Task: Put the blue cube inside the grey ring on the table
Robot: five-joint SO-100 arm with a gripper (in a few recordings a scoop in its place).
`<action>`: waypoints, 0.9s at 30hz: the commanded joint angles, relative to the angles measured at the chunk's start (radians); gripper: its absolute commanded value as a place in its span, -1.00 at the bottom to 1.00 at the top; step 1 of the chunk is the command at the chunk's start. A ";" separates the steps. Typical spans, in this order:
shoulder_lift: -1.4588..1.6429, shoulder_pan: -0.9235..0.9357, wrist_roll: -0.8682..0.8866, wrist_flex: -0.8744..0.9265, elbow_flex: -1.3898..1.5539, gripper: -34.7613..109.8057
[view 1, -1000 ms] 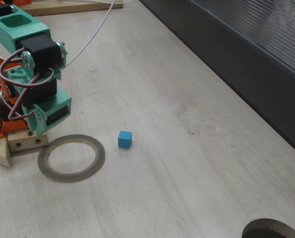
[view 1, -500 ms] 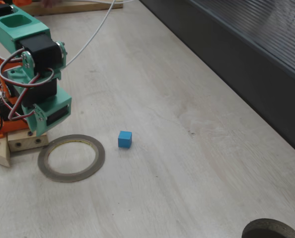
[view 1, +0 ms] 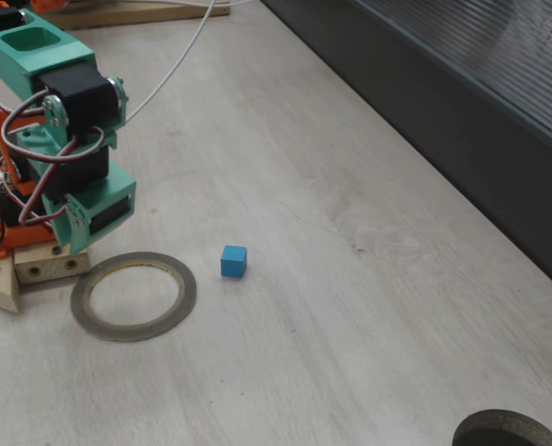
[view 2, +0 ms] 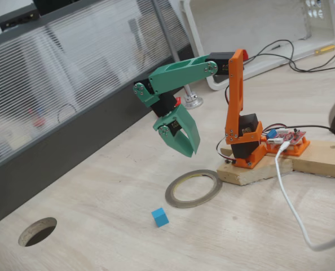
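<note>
In a fixed view from the arm's side, almost nothing has changed over the last second: the arm has only nudged a touch, and the blue cube (view 1: 233,261) sits where it was on the tabletop (view 1: 369,307), just right of the grey ring (view 1: 133,295), so I judge the approach barely begun. In the other fixed view, the pincer (view 2: 181,141) hangs above the ring (view 2: 194,188), fingers close together, holding nothing; the small matte cube (view 2: 160,217) lies apart, nearer the camera.
</note>
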 commanded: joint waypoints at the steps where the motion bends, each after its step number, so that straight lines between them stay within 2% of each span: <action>1: 0.017 -0.026 0.015 0.025 -0.012 -0.39; 27: 0.017 -0.781 0.008 0.025 -0.012 -0.39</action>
